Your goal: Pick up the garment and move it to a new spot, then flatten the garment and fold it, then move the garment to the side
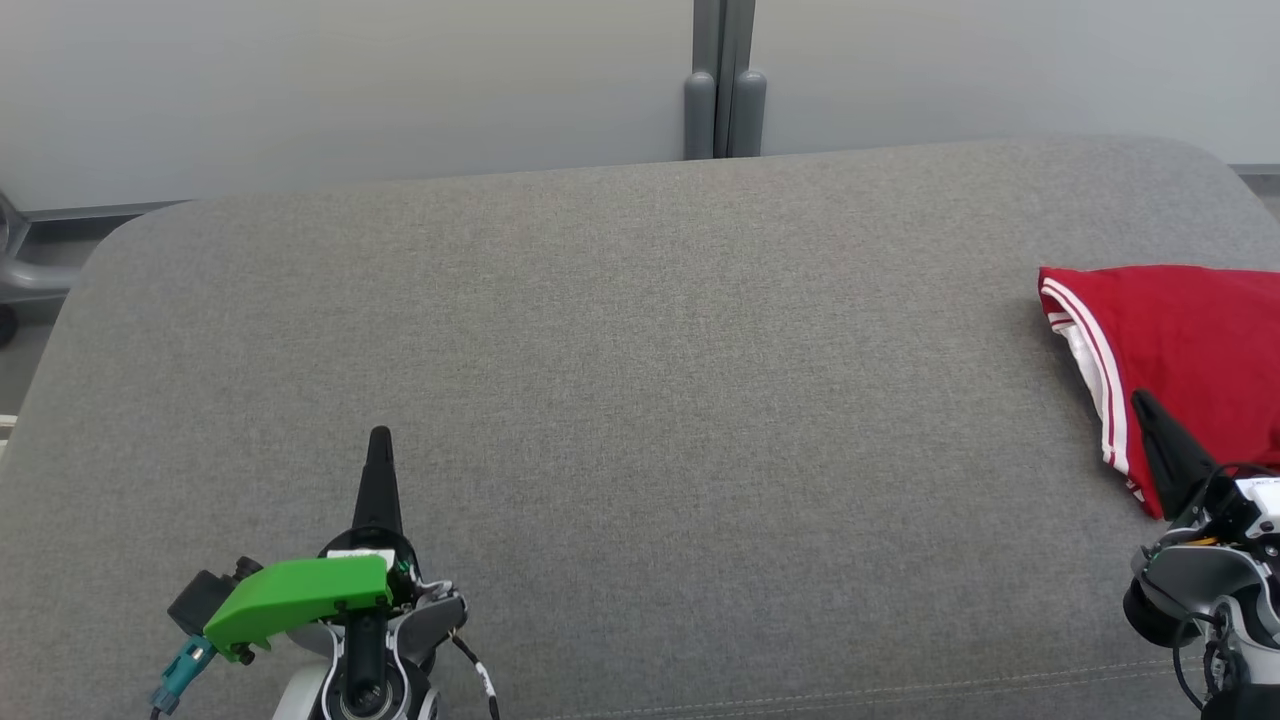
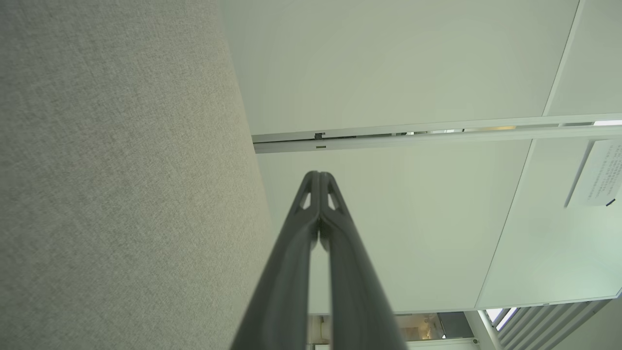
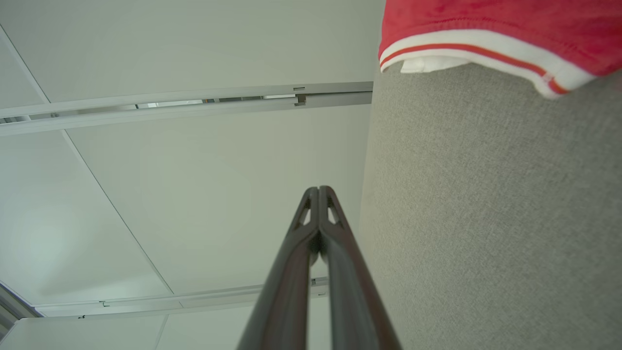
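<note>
Near the front edge of the grey cushion (image 1: pixel 640 400), the left gripper (image 1: pixel 380 438) and right gripper (image 1: pixel 1142 400) both have fingers pressed together, empty. Just beyond the right fingers, at the right edge, lies the folded red garment (image 1: pixel 1190 330), its striped hem running front-to-back and facing left.

**Item 1.** Paper notice (image 2: pixel 595 171), white, fixed to the pale wall panel (image 2: pixel 437 218) at the right of the left wrist view. We count several lines of dark print on it and a small dark mark at its lower corner. The print is too small and too skewed for us to read a word.

**Item 2.** Small white label (image 1: pixel 360 555) on the body of the left gripper (image 1: pixel 380 440), head view. We make out no lettering.

**Item 3.** White label (image 1: pixel 1262 488) on the body of the right gripper (image 1: pixel 1145 405), head view, at the view's right edge. Any marking on it is blurred.

We find no legible text, brand or number.
</note>
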